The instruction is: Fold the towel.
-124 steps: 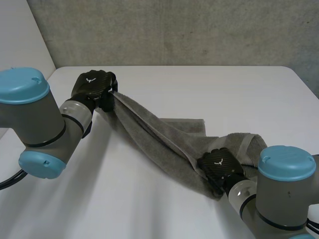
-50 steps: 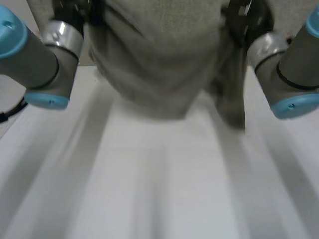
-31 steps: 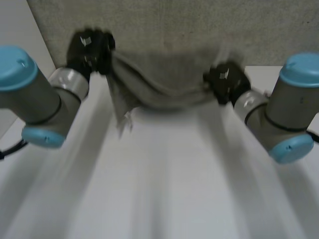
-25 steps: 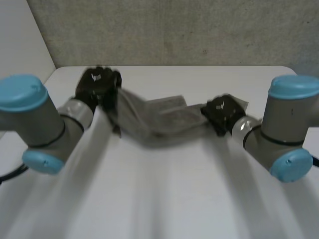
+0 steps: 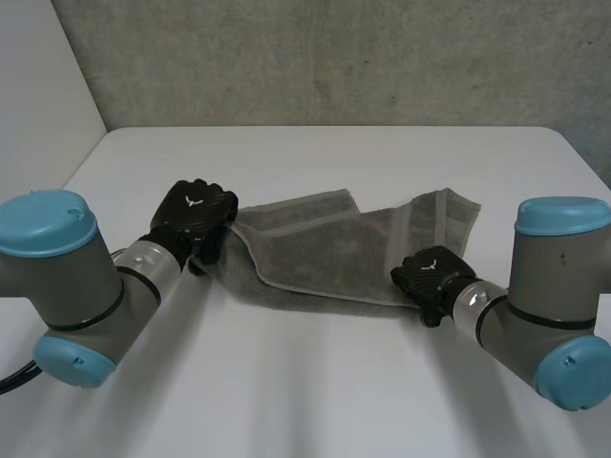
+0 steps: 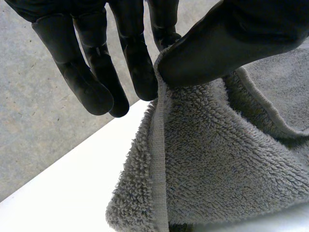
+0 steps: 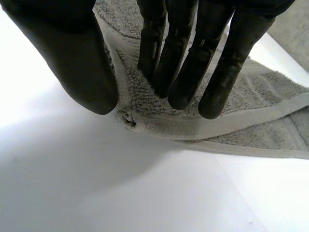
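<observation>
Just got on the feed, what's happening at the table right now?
Both hands are on a grey towel that lies rumpled on the white table. The left hand pinches its edge at one end; the right hand pinches a corner at the other. No neat fold yet.

A white table (image 5: 315, 382) is seen, backed by a grey wall. On its middle a grey towel (image 5: 334, 253) is spread flat, partly doubled over at the left.
</observation>
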You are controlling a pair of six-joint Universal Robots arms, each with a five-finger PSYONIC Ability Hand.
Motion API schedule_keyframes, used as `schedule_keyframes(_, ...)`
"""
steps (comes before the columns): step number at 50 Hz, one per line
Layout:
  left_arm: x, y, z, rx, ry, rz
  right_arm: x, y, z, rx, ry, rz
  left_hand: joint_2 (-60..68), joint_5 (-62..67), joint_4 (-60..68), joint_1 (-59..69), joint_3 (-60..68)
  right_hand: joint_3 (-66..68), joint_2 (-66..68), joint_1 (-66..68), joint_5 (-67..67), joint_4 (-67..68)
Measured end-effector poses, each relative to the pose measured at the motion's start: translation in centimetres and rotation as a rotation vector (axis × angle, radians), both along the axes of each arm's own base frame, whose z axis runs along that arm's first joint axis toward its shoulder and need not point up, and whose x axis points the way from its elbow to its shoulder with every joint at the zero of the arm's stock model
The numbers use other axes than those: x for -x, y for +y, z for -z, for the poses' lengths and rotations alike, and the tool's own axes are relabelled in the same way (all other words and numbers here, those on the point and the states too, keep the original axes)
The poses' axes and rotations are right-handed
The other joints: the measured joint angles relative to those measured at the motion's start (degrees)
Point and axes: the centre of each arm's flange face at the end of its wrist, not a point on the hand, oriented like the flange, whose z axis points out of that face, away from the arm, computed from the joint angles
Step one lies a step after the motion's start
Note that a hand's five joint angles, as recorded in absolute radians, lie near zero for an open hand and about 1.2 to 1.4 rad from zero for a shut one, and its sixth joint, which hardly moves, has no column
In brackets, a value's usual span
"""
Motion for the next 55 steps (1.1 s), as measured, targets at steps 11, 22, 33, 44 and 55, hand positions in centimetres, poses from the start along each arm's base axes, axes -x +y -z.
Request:
schedule_keyframes(11, 0.0, 0.0, 0.0, 0.000, 0.000, 0.000, 0.1, 0.0, -1.2, 0.062, -0.020, 0.005, 0.00, 0.00, 0.00, 0.00, -0.01, -0.86, -0.61, -0.47, -0.54, -1.10)
schedule_keyframes(22, 0.0, 0.0, 0.0, 0.000, 0.000, 0.000, -0.1, -0.3, -1.3, 0.075, -0.017, 0.000, 0.00, 0.00, 0.00, 0.00, -0.01, 13.51, 13.06, 14.45, 14.31, 13.13)
schedule_keyframes(33, -0.3, -0.4, -0.1, 0.005, 0.001, -0.011, -0.6, -1.7, -1.3, 0.099, -0.022, 0.004, 0.00, 0.00, 0.00, 0.00, -0.02, 21.76, 20.43, 22.19, 22.79, 21.49)
schedule_keyframes(44, -0.9, -1.1, 0.2, 0.001, -0.001, -0.037, -0.3, -3.6, -12.0, 0.385, -0.267, 0.078, 0.00, 0.00, 0.00, 0.00, -0.03, 21.90, 20.43, 22.19, 22.79, 21.49)
schedule_keyframes(55, -1.3, -1.3, 0.3, -0.014, -0.013, -0.049, 2.7, -3.0, -16.0, 0.373, -0.291, 0.158, 0.00, 0.00, 0.00, 0.00, -0.04, 22.03, 20.43, 22.19, 22.79, 21.49)
